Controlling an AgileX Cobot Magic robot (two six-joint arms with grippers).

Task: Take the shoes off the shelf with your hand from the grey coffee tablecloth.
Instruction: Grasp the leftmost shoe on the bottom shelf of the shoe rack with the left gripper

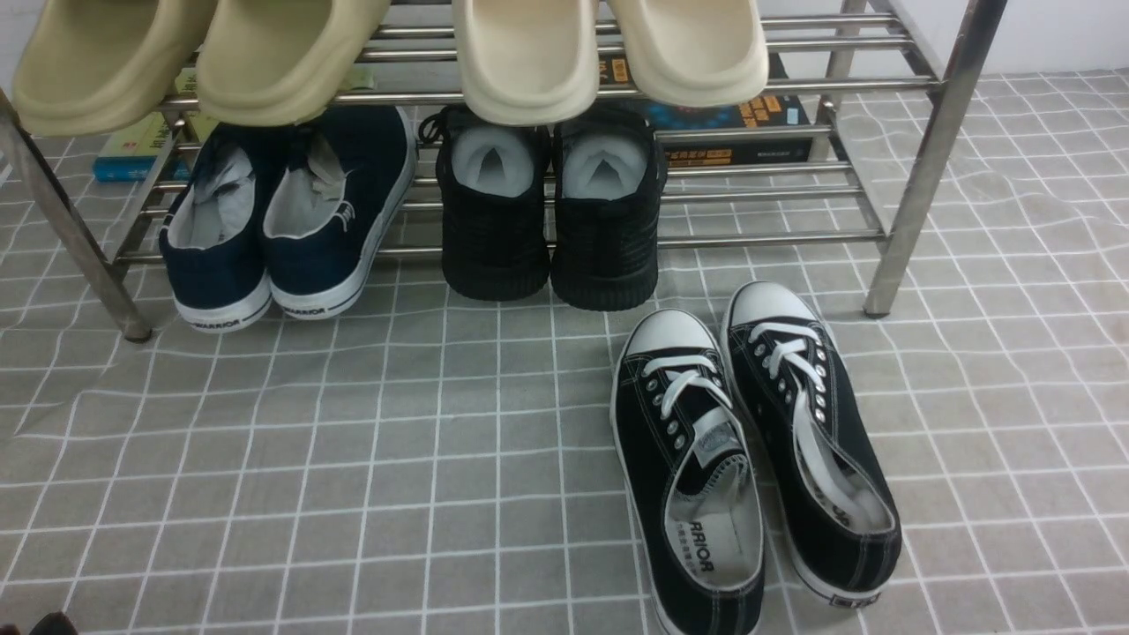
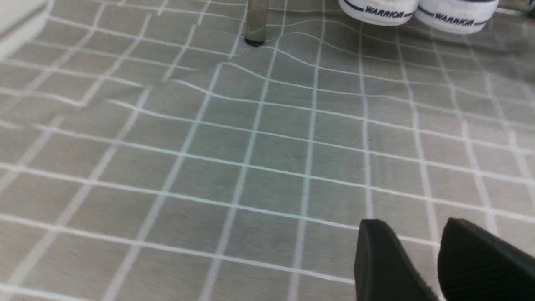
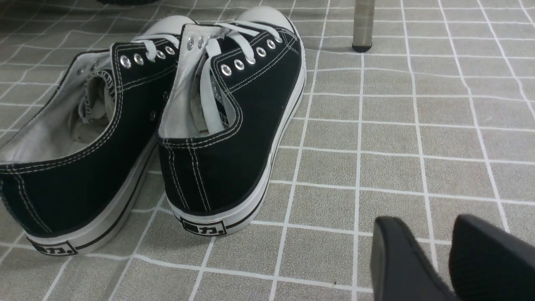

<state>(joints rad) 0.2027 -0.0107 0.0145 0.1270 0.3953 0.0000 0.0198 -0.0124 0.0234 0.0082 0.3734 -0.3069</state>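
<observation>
The navy blue shoes (image 1: 291, 220) sit side by side on the left of the shelf's (image 1: 767, 238) lower tier, heels toward me and overhanging the front bar. Their white "WARRIOR" heels show in the left wrist view (image 2: 384, 12), far ahead of my left gripper (image 2: 413, 223). That gripper hangs low over the grey tablecloth (image 1: 353, 459), slightly open and empty. My right gripper (image 3: 422, 221) is also slightly open and empty over the cloth, just behind and beside the black lace-up sneakers (image 3: 225, 125). Only my left gripper's tip shows in the front view.
All-black knit sneakers (image 1: 547, 229) sit mid-shelf beside the navy pair. Beige slippers (image 1: 529, 53) hang over the top tier. The lace-up sneakers (image 1: 750, 459) lie on the cloth at front right. Slanted steel legs (image 1: 917, 203) (image 2: 256, 21) stand on the cloth. Books (image 1: 732, 132) lie behind the shelf.
</observation>
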